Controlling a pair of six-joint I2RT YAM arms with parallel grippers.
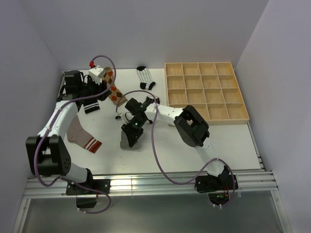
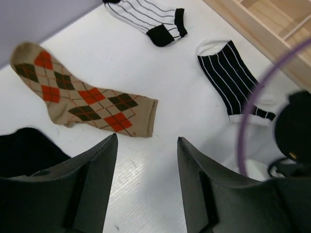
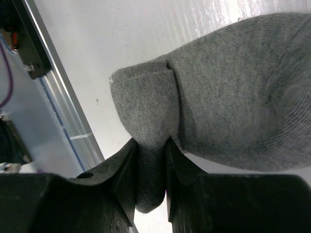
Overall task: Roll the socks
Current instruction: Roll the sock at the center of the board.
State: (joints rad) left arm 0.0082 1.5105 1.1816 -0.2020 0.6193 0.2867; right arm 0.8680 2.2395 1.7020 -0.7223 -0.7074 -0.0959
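My right gripper (image 3: 151, 141) is shut on a folded end of the plain grey sock (image 3: 233, 97), which lies on the white table near the middle (image 1: 130, 140); the gripper (image 1: 132, 130) sits right over it. My left gripper (image 2: 147, 138) is open with nothing between its fingers, hovering over bare table just short of the cuff of the tan-orange argyle sock (image 2: 82, 97) at the back left (image 1: 113, 86). Beyond lie a white sock with black stripes (image 2: 146, 19) and a black sock with white stripes (image 2: 235, 77).
A taupe sock with red and white bands (image 1: 80, 136) lies beside the left arm. A black sock with white bands (image 1: 91, 106) lies under the left wrist. The wooden grid tray (image 1: 204, 92) stands at the back right. A purple cable (image 2: 252, 102) loops near the right arm.
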